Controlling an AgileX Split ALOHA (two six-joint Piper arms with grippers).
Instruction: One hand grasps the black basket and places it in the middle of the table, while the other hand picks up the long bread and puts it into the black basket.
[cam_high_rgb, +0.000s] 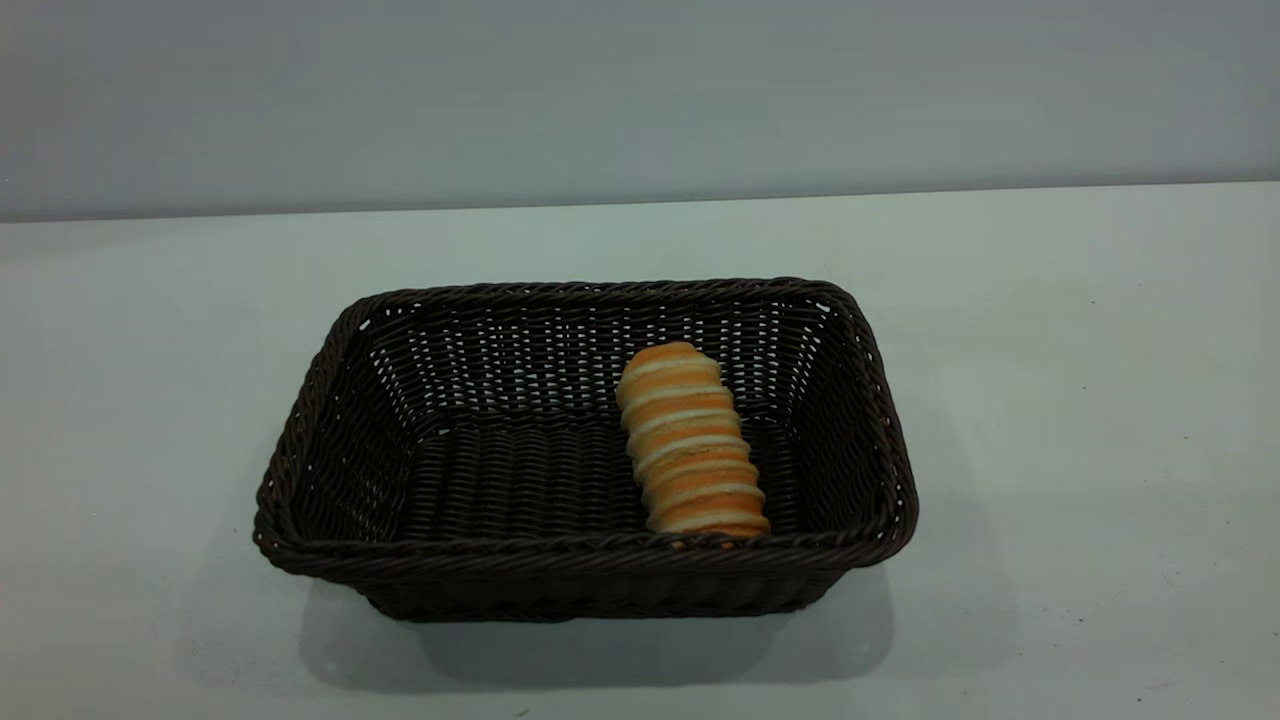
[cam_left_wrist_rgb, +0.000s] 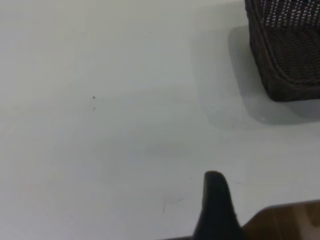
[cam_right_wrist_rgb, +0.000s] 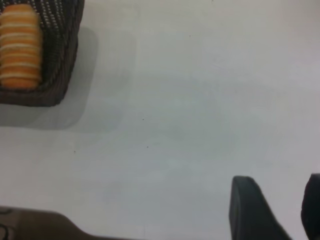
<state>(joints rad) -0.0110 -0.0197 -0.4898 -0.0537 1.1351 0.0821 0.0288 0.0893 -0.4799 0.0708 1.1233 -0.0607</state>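
long bread (cam_high_rgb: 692, 440) lies in the black basket (cam_high_rgb: 420, 300), right of its middle, on the white table (cam_high_rgb: 1080, 400).
right gripper (cam_right_wrist_rgb: 280, 212) hovers apart, fingers parted, empty; left gripper's opening can't be told.

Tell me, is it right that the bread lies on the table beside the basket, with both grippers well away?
Not quite: the bread lies inside the basket, toward its right side, as the exterior view shows. Both grippers are indeed away from it.
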